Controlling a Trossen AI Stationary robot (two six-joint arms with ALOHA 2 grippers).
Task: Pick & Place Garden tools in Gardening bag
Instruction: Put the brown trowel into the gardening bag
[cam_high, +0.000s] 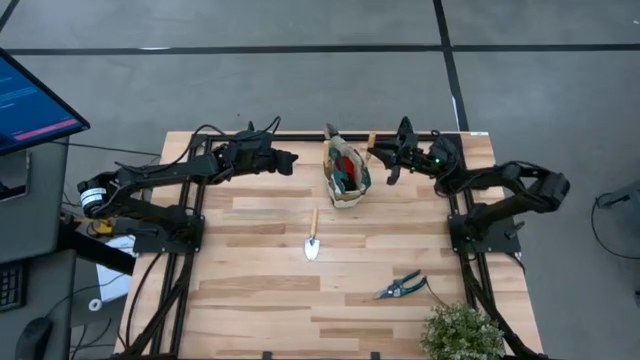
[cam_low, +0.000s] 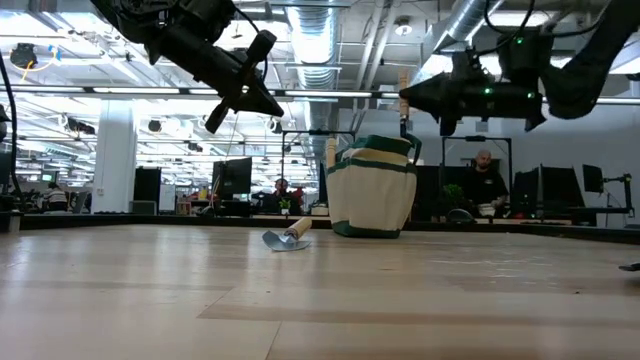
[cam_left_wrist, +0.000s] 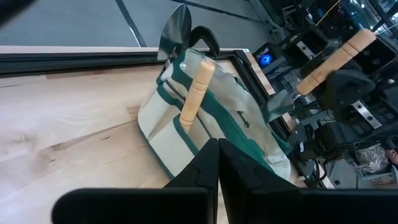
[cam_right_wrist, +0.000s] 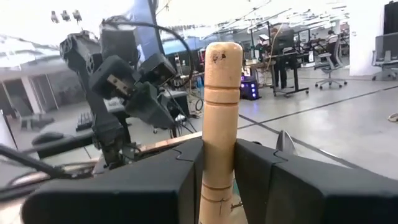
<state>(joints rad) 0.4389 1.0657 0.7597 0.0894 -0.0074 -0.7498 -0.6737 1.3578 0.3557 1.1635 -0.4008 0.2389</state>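
Note:
The beige gardening bag with green trim stands at the far middle of the table. A wooden-handled tool leans in it, and a silver blade sticks up from it. My right gripper hangs just right of the bag's top, shut on another wooden-handled garden tool. My left gripper hovers left of the bag, shut and holding nothing. One trowel lies flat mid-table, and the blue-handled pruning shears lie near the right front. My right gripper pinches the tool's wooden handle between its two fingers, below the rounded free end. The fingers come about level from the table's right and lie across the handle. The handle stands upright, clear of the table; its metal end hangs beside the bag's top.
A green leafy plant stands at the near right corner. The arm bases' black frames run down both table sides. Bare wood lies between the trowel and the near edge. People and desks show in the room beyond.

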